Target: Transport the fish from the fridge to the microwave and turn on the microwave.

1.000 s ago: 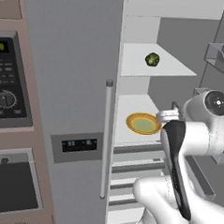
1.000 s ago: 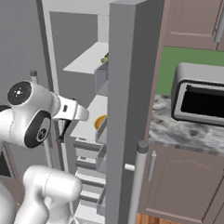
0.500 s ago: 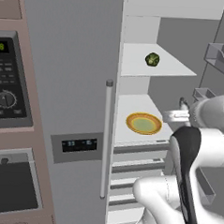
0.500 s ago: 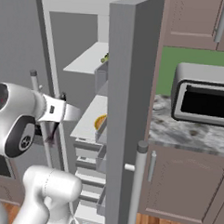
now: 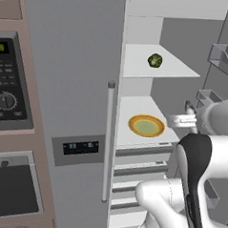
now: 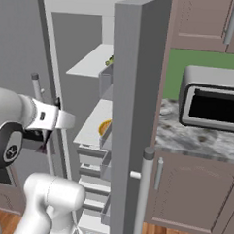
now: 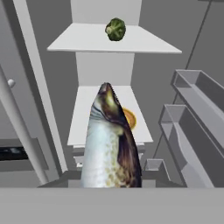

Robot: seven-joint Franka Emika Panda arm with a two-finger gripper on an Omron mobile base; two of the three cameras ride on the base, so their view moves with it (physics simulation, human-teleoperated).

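Fridge [image 5: 90, 62] open, white shelves exposed. On the upper shelf [image 5: 138, 65], a lumpy green vegetable [image 5: 154, 60], alone. On the shelf below, a yellow-orange plate [image 5: 146, 125] with a pale green centre, bare of food. Beneath that, stacked white drawers [image 5: 141, 165], contents hidden. Grey door bins [image 7: 197, 118] along the inside of the open fridge door, nothing visible in them from the hand view. Fish [image 7: 109, 140] off the plate and out in front of the shelves, filling the lower centre of the hand view: silver-grey flank, darker back, head pointed toward the fridge interior, tail end lost at the bottom edge. End effector [image 5: 185, 119] just outside the fridge opening, near the plate shelf; clamped on the fish as judged from the hand view, though finger tips themselves covered by the body of the fish. Microwave [image 5: 8, 81] set in the wall left of the fridge, with green digits on its side panel, too blurred to read, rows of buttons and a round knob [image 5: 6, 100]. Small dark display panel [image 5: 83, 146] on the closed fridge door, pale characters illegible. In the right base view, a speckled stone counter [image 6: 186, 137] carrying a grey toaster oven [image 6: 212, 99], dark cavity, contents not discernible.
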